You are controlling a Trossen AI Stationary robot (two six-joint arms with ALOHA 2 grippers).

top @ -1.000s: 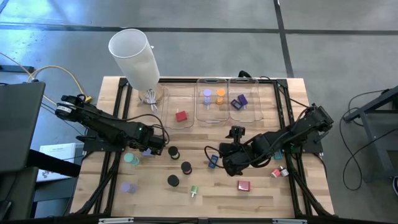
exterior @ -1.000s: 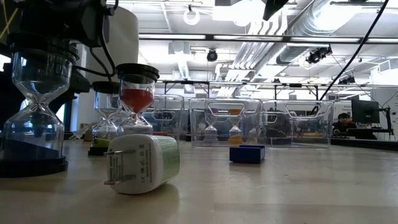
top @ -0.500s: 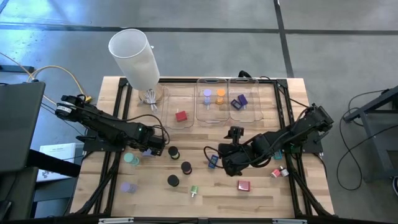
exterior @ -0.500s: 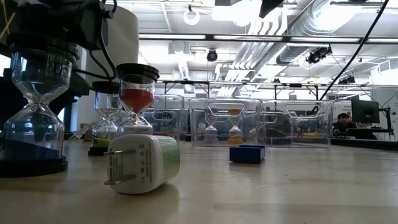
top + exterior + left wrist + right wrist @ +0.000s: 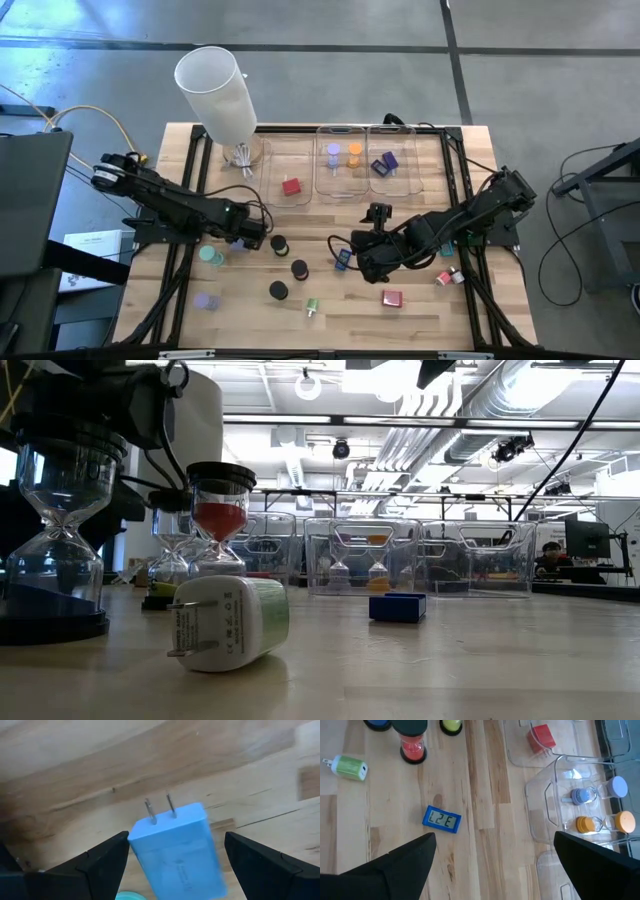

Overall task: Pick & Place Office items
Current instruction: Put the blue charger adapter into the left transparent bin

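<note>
Blue plug (image 5: 177, 852) between left fingers (image 5: 105, 860), spread wide, ungripped, right fingers (image 5: 410, 855) wide, nothing moved.

A small blue clock (image 5: 441, 820) lies flat on the wooden desk (image 5: 485, 865), apart from a green plug (image 5: 349, 768) and a red sand timer (image 5: 412, 746). Nearby, clear trays (image 5: 547, 810) hold a red block (image 5: 541, 735) and two little timers, lavender (image 5: 600, 790) and orange (image 5: 605, 823). The right pincer (image 5: 492, 862) stands wide open above the desk.

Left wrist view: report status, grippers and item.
Left gripper open, straddling blue plug adapter, not clamped. Right gripper open, above small blue clock. Nothing in the way.
</note>
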